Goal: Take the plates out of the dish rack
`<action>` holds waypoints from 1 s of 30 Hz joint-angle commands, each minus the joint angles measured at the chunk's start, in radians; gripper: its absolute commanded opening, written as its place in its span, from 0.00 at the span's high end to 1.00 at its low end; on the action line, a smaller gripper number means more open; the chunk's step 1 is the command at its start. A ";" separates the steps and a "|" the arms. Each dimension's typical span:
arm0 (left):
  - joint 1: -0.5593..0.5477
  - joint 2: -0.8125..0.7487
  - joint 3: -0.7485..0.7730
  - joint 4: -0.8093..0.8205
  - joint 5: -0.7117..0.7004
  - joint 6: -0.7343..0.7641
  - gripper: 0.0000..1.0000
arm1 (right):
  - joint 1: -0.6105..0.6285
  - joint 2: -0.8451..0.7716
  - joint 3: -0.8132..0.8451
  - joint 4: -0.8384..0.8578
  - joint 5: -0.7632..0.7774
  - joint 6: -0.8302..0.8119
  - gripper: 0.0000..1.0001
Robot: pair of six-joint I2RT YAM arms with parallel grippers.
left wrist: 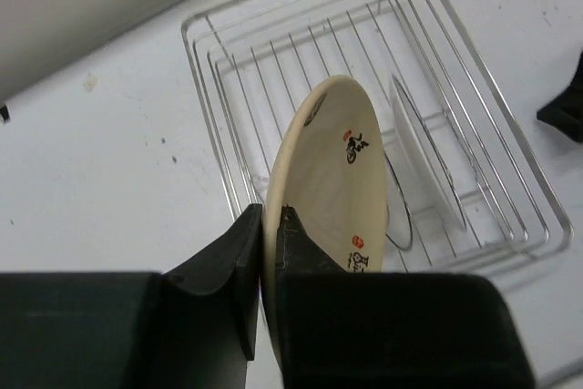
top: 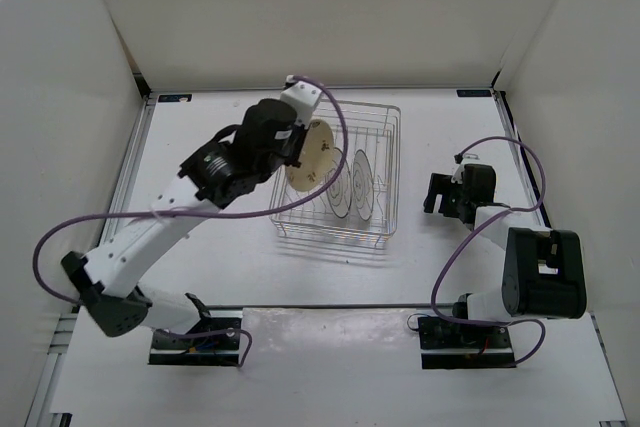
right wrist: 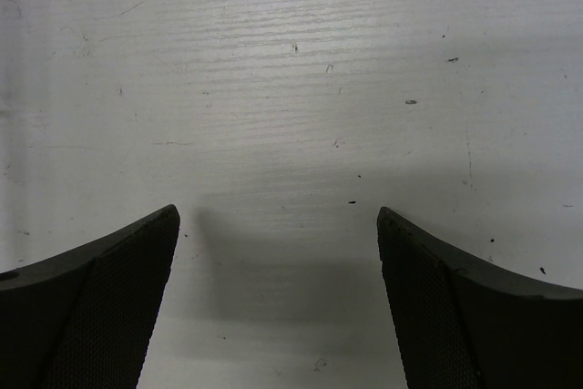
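Note:
The silver wire dish rack [top: 385,172] stands mid-table, also seen in the left wrist view as the dish rack [left wrist: 228,70]. A golden-tan plate [top: 312,155] stands on edge at its left side. My left gripper [top: 295,142] is shut on that plate's rim; in the left wrist view the tan plate [left wrist: 332,170] runs up from between the pinching jaws of the left gripper [left wrist: 271,216]. Two white plates [top: 355,185] stand upright in the rack to its right, one white plate [left wrist: 424,157] showing edge-on. My right gripper [top: 438,194] hovers open right of the rack, its fingers [right wrist: 109,298] wide over bare table.
White walls enclose the table on the left, back and right. Purple cables loop from both arms. The right arm's base [top: 435,332] sits at the near right, the left arm's base [top: 195,339] at the near left.

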 commanded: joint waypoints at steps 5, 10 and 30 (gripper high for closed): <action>-0.002 -0.274 -0.225 -0.227 0.204 -0.284 0.85 | -0.001 0.002 0.006 -0.034 -0.006 0.003 0.10; -0.002 -0.346 -0.513 -0.093 0.451 -0.466 0.86 | -0.002 0.005 0.009 -0.037 -0.009 0.003 0.10; 0.110 -0.139 -0.794 0.211 0.599 -0.599 0.71 | -0.001 0.000 0.004 -0.032 -0.011 0.005 0.10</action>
